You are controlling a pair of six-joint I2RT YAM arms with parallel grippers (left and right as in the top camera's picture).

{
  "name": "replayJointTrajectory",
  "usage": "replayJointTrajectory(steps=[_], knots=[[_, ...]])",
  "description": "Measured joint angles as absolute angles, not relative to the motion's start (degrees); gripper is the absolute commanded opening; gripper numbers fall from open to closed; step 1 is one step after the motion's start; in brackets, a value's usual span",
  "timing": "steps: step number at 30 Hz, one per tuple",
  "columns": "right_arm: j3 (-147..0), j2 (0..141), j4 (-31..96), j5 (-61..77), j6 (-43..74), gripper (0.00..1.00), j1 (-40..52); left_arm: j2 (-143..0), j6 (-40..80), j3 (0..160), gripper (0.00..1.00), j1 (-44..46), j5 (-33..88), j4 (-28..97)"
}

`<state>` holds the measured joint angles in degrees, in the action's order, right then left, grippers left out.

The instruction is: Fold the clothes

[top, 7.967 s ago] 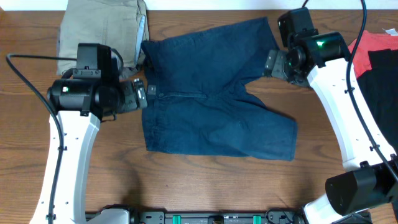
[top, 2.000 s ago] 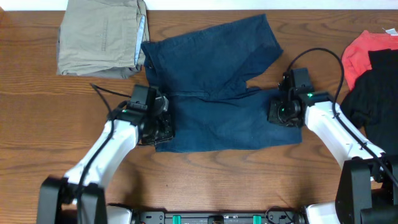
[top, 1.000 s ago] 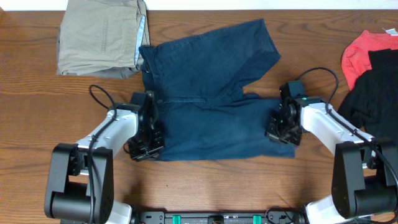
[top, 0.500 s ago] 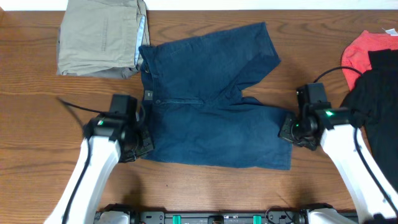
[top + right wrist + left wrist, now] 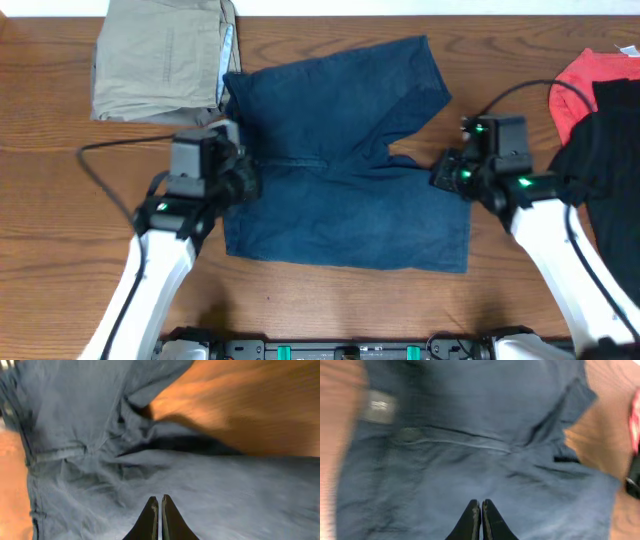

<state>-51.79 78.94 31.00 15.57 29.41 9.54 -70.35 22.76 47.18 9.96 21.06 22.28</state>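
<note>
The dark navy shorts (image 5: 340,190) lie spread flat on the wooden table (image 5: 330,310), waistband to the left and both legs pointing right. My left gripper (image 5: 244,184) hovers over the waistband end, shut with nothing in it. In the left wrist view its tips (image 5: 481,503) are pressed together above the shorts (image 5: 470,455), near the centre seam. My right gripper (image 5: 441,173) is over the near leg by the crotch, also shut and empty. Its tips (image 5: 160,498) show above wrinkled fabric (image 5: 90,475) in the right wrist view.
A folded khaki-tan garment (image 5: 160,60) with a pale blue edge lies at the back left, touching the shorts' corner. A red garment (image 5: 583,85) and a black one (image 5: 612,140) are piled at the right edge, close to my right arm.
Both grippers have left the near edge of the shorts, risen and moved toward the middle of the table. The shorts now lie flatter, with the near leg spread out.
</note>
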Motion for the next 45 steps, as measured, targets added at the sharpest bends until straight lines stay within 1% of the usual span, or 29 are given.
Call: replayJointTrajectory(steps=[7, 12, 19, 27, 34, 40, 45], knots=[[-51.8, 91.0, 28.8, 21.0, 27.3, 0.03, 12.0, -85.0, 23.0, 47.2, 0.06, 15.9, 28.0, 13.2], [-51.8, 96.9, 28.0, 21.7, 25.9, 0.03, 11.9, -93.6, 23.8, 47.2, 0.06, 18.5, 29.9, 8.0], [-52.3, 101.6, 29.5, 20.4, 26.4, 0.01, 11.5, -101.5, 24.2, 47.2, 0.06, 18.3, 29.3, 7.2], [-53.4, 101.9, 34.1, 19.4, 27.0, 0.01, 7.0, -101.5, 24.2, 47.5, 0.06, 16.4, 29.3, 9.0], [-56.1, 101.6, 43.2, 11.3, 27.2, 0.01, 2.8, -98.5, 23.0, 47.4, 0.06, 13.3, 26.4, 16.1], [-57.7, 99.1, 50.0, 5.6, 27.6, 0.01, 2.7, -88.8, 22.2, 47.2, 0.06, 12.6, 20.1, 26.5], [-57.8, 96.4, 52.7, 5.9, 27.0, 0.01, 3.4, -80.0, 22.1, 47.2, 0.06, 12.8, 17.8, 32.2]])
